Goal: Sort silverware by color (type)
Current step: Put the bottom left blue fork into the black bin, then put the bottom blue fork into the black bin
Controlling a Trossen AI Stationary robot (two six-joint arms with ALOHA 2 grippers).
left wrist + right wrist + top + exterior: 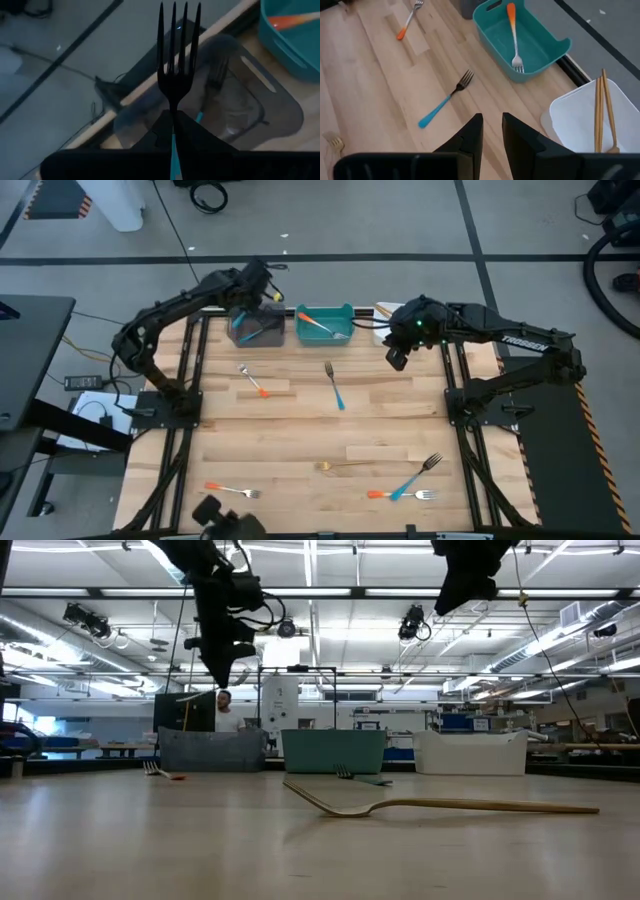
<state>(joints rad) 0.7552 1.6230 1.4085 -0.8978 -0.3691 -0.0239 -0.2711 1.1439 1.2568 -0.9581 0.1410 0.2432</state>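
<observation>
My left gripper hangs over the grey bin at the table's far edge, shut on a blue-handled fork. That bin holds another blue-handled fork. My right gripper hovers slightly open and holding nothing near the white bin, which holds two gold forks. The teal bin holds an orange-handled fork. Flat on the table lie an orange-handled fork, a blue one, a gold one, and a blue and an orange one. My left gripper pinches the fork's blue handle between its two fingers, just behind the neck. The fork lies along the fingers, its tines sticking out past the fingertips. It is lifted clear, above the grey bin.
Another orange-handled fork lies near the table's near-left corner. The three bins stand in a row along the far edge. Bare wood lies between the scattered forks in the table's middle. A dark object sits at the near edge.
</observation>
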